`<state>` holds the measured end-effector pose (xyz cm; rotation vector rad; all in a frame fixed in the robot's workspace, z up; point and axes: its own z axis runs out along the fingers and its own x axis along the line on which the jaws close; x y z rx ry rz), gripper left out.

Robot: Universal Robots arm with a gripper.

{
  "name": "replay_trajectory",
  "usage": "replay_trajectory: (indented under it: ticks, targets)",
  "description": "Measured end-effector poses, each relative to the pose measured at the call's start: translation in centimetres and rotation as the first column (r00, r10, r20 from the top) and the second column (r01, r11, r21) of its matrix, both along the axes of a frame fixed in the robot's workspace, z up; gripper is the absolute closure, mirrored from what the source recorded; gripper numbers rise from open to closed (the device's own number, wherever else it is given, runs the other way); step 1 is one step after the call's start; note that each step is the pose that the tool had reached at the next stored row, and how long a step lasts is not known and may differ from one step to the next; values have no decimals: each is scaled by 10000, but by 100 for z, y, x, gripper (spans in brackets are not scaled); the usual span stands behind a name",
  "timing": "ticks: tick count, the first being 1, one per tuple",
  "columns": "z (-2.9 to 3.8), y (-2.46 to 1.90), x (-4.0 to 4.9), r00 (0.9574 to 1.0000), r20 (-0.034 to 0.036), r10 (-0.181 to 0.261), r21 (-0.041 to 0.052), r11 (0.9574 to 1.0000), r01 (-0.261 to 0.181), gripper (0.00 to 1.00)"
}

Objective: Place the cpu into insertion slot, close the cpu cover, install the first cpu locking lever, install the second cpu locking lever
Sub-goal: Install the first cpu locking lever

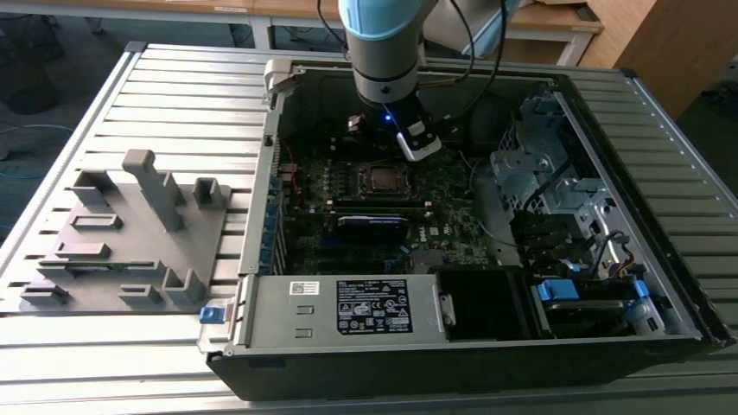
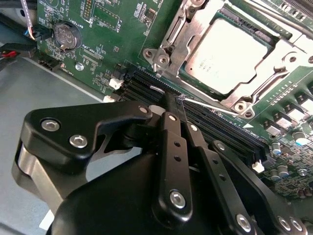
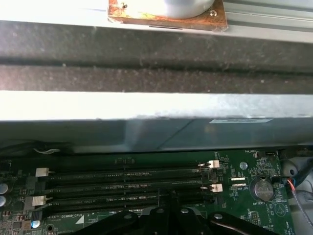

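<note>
Open PC case (image 1: 485, 346) lies on a slatted metal table (image 1: 173, 78); the arm (image 1: 386, 52) reaches down into it near the case's far wall.

Gripper (image 2: 172, 100) — fingers drawn together to a narrow tip, nothing seen between them. In the second wrist view the tip sits over the black memory slots (image 2: 230, 129), just beside the socket, with a thin silvery lever wire (image 2: 215, 106) right at it (contact cannot be confirmed). In the first wrist view the finger tip (image 3: 164, 208) again hangs over the memory slots.

The cpu (image 2: 230, 56) is seated in the insertion slot (image 1: 381, 178), dull silver top facing up. The cpu cover (image 2: 274, 63) is down, its frame lying flat around the chip, window over the metal top.

Coin battery (image 2: 67, 35) sits on the green motherboard (image 2: 122, 29), well apart from the socket.

Ext. view's left: grey fixture tray (image 1: 116, 251) on the table, beside the case.
</note>
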<state>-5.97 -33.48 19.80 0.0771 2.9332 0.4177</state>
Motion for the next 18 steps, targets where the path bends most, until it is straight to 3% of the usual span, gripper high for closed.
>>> replay_trajectory:
  ticks: [5,11,18]
  targets:
    - [-4,1,-18,10000,16,-1,1,10000,1,90]
    - [-32,6,-22,9999,101,-6,-41,10000,6,90]
    - [-51,11,-22,9998,200,-12,-158,9999,15,90]
